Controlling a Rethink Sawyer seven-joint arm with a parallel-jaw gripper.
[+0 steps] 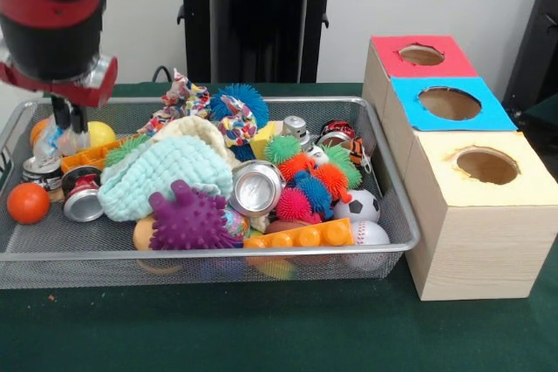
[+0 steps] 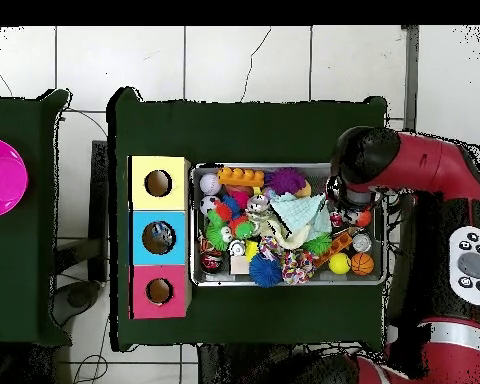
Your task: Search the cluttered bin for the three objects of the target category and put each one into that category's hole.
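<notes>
The wire mesh bin (image 1: 209, 254) is full of toys; it also shows in the overhead view (image 2: 289, 283). My gripper (image 1: 67, 128) is raised above the bin's left end in the front view, closed on a small clear bottle with a bluish label (image 1: 51, 142). From overhead, the arm (image 2: 369, 160) covers that end of the bin. I see no other clear bottles; the pile may hide them. The blue-topped box's hole (image 1: 449, 103) is the middle one of three, beside the bin's other end (image 2: 158, 238).
Silver cans (image 1: 255, 187) (image 1: 83, 198), an orange ball (image 1: 28, 202), spiky balls (image 1: 187, 219) and a mint cloth (image 1: 166, 176) crowd the bin. Red-topped (image 1: 421, 55) and yellow-topped (image 1: 486, 165) boxes flank the blue one. A pink bowl (image 2: 2, 177) sits on a side table.
</notes>
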